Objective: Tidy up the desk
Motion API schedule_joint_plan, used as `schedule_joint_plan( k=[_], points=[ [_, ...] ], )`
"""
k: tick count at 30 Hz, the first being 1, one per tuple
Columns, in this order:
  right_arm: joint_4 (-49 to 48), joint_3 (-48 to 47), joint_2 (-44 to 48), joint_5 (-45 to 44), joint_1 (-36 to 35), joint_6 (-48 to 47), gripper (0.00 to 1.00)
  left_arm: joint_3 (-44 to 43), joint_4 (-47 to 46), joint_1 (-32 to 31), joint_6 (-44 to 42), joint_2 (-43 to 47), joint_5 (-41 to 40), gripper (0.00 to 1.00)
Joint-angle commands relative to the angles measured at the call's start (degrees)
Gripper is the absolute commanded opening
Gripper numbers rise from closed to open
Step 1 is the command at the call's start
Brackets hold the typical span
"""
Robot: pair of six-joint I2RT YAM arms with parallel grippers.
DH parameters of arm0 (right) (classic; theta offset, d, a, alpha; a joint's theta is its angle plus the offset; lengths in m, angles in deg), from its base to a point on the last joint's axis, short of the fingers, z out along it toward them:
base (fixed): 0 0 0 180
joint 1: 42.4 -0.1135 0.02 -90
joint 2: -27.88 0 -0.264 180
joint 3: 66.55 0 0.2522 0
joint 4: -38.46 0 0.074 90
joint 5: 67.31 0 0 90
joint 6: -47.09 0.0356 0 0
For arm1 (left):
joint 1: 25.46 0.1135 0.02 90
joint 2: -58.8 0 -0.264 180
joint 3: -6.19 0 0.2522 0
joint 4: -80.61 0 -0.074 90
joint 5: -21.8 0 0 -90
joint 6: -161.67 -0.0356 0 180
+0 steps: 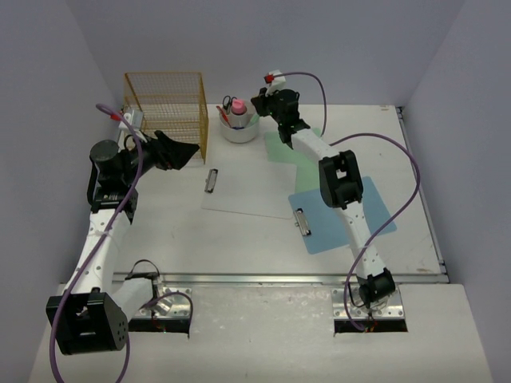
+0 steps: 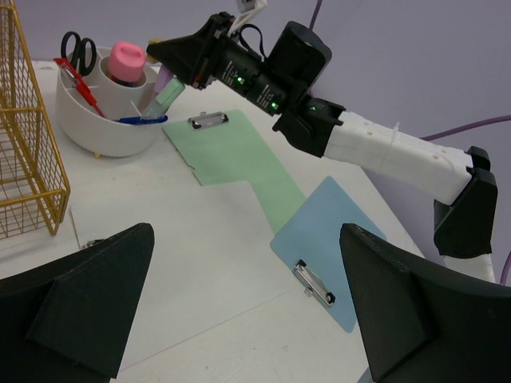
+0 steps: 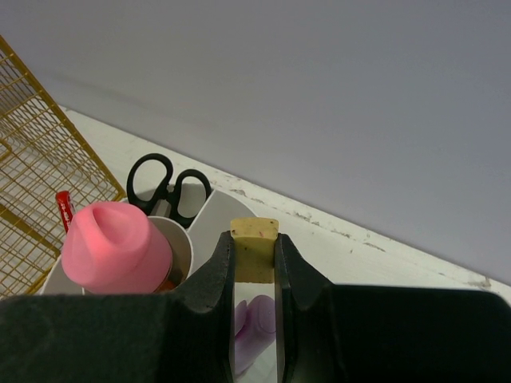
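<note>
The counter (image 1: 200, 247) is seen white, flat and rectangular, hemmed in by lavender walls (image 1: 239, 40), with a metal rail (image 1: 279, 278) along its near edge. The left pincer (image 1: 190, 155) is held spread wide (nothing in it). A slim tan-tipped item (image 3: 255, 227) is pinched by the right pincer (image 3: 254, 249) at the far edge.

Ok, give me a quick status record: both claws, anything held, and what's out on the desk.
left claw: open, empty, near the yellow wire basket
right claw: shut on a slim flat stick, over the white organizer
organizer contents: black scissors, pink-capped bottle, red pen, blue pen
desk: green clipboard, blue clipboard, white sheet with a clip
</note>
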Motion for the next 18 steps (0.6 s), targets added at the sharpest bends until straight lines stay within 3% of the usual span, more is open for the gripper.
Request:
schedule_joint_plan(
  k=[1,6,11,14,18],
  points=[
    [-3.91,-2.92,0.72,0.59,-0.67,0.38,0.09,0.36,-1.73,0.87,-0.27,0.91,0.37,1.0],
    [-4.11,-3.1,0.57,1.58,-0.99,-0.09,0.12,0.65,-1.73,1.04,-0.18,1.12,0.46,1.0],
    [-3.94,-3.41,0.48,1.93,-1.12,-0.17,0.25,0.87,-1.85,0.96,-0.09,1.38,0.55,1.0],
    [-4.05,-3.47,0.39,1.73,-1.25,-0.26,0.41,0.89,-1.9,1.04,-0.01,1.44,0.48,1.0],
    [-4.15,-3.86,0.27,1.61,-1.25,-0.3,0.45,0.82,-1.99,1.13,0.03,1.38,0.55,1.0]
  ],
)
